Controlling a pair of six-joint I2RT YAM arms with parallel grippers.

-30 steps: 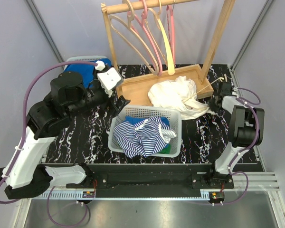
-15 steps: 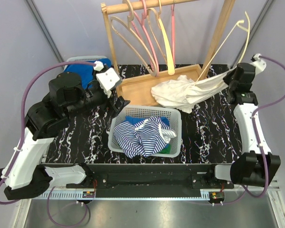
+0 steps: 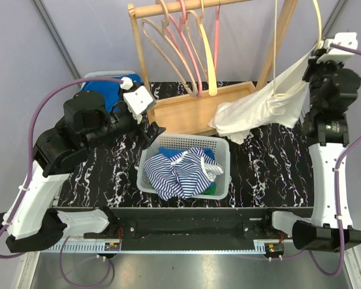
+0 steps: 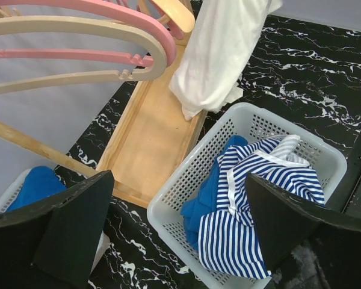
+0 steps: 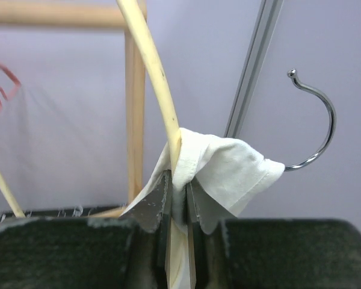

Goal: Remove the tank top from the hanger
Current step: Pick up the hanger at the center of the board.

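Right claw (image 5: pixel 179 201) sits high at the upper right of the overhead frame, clenched on the cream hanger (image 5: pixel 150 66) just below its metal hook (image 5: pixel 322 120). In the wrist view a fold of white strap looks caught in the same pinch. The tank top (image 3: pixel 259 111) is on the hanger and in the air. It drapes down and left from the claw, and its bunched lower end hangs over the right end of the wooden tray (image 3: pixel 180 111), clear of the desk (image 3: pixel 265 174). Left claw (image 3: pixel 149 129) is spread wide and holds nothing, parked by the upper left corner of the white basket (image 3: pixel 143 174), which holds a striped garment (image 3: pixel 177 174). My read is that the step in hand is lifting the hanger with the cloth still on it. To strip the cloth off afterwards I would hold the right claw steady as the anchor and bring the left across to the low hanging bunch. I would take a full bite of fabric rather than a single edge, then draw it down and toward frame left along the hanger arm. The worry is the trapped strap: if it really is under the right fingers, pulling will only stretch it. I would then expect to need a regrip onto bare hanger. I would also keep the swing clear of the rack's slanted post (image 3: pixel 284 33) just to the left.
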